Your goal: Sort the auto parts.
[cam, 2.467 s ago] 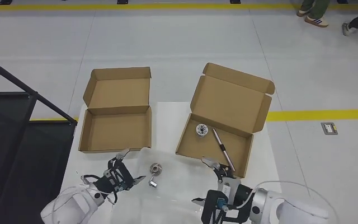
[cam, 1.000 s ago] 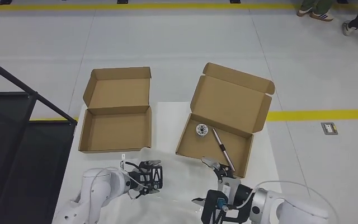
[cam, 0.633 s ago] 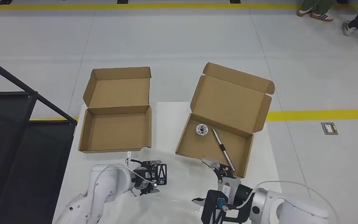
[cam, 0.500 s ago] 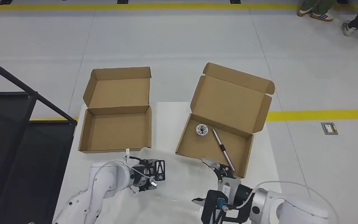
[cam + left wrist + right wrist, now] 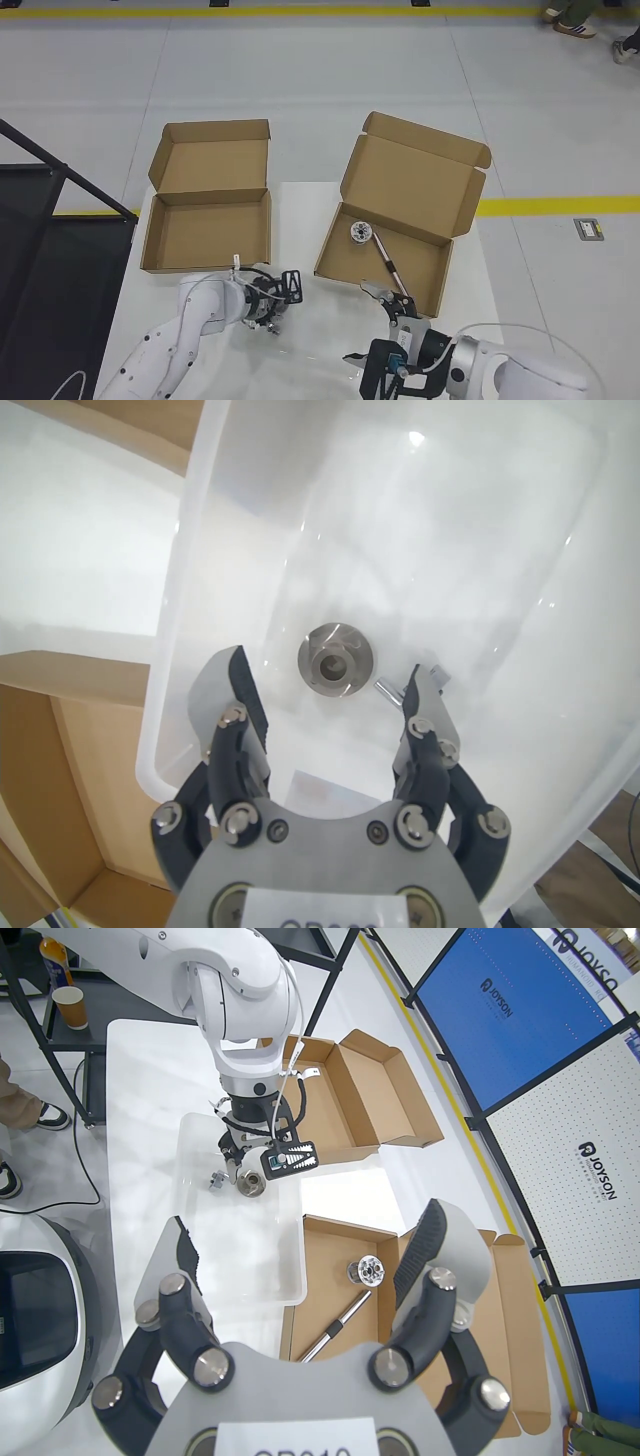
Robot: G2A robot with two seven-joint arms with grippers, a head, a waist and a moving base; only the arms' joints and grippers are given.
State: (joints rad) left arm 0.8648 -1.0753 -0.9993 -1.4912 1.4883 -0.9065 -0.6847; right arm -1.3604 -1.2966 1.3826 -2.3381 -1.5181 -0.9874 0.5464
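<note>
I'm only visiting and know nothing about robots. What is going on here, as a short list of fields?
clear tray: holds a round flanged part and a small metal fitting beside it
left end effector: open, poised over the flanged part
right end effector: open, holding nothing, near the right box
right box: holds a round silver part and a metal rod
left box: lid open, beyond the tray

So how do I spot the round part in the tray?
Look in the clear tray on the table, under the left gripper. The part is a round steel disc with a holed hub; its neighbour is a small angular piece.
</note>
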